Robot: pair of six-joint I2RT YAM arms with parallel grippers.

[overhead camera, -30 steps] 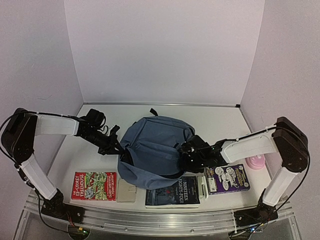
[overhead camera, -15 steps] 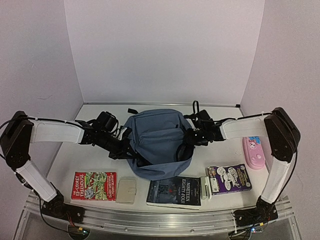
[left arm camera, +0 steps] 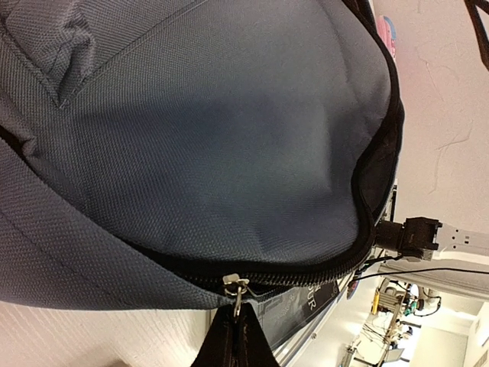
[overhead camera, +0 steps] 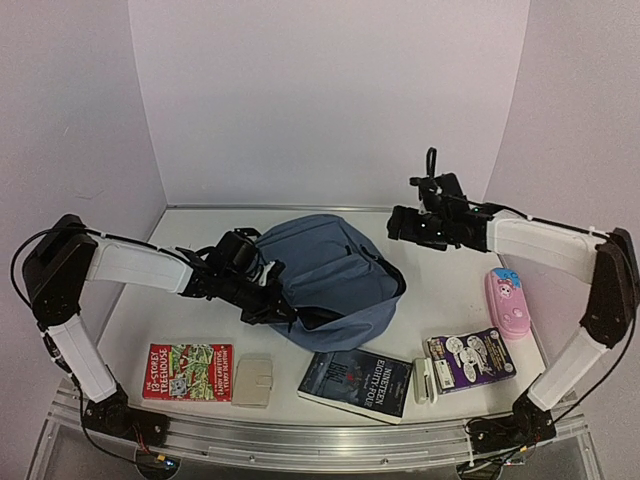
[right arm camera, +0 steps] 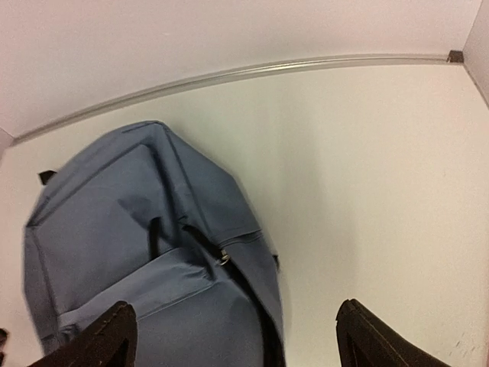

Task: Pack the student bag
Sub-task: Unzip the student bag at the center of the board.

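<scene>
The student bag (overhead camera: 325, 272) is a slate-blue backpack lying in the middle of the table. In the left wrist view its fabric (left arm camera: 214, 130) fills the frame, with a black zipper along the lower edge. My left gripper (overhead camera: 283, 312) sits at the bag's near-left edge. It (left arm camera: 235, 325) is shut on the metal zipper pull (left arm camera: 238, 289). My right gripper (overhead camera: 397, 227) hangs in the air behind and to the right of the bag. It (right arm camera: 244, 344) is open with nothing between its fingers (right arm camera: 114, 336), and the bag (right arm camera: 145, 252) lies below it.
Along the front edge lie a red Treehouse book (overhead camera: 187, 371), a beige wallet (overhead camera: 254, 381), a dark Nineteen Eighty-Four book (overhead camera: 357, 383) just in front of the bag, a white item (overhead camera: 424, 381) and a purple book (overhead camera: 470, 360). A pink pencil case (overhead camera: 508, 302) lies at the right.
My right gripper has opened, let go of the bag and risen toward the back right. The left gripper has moved right along the bag's near edge, and the bag has turned and settled.
</scene>
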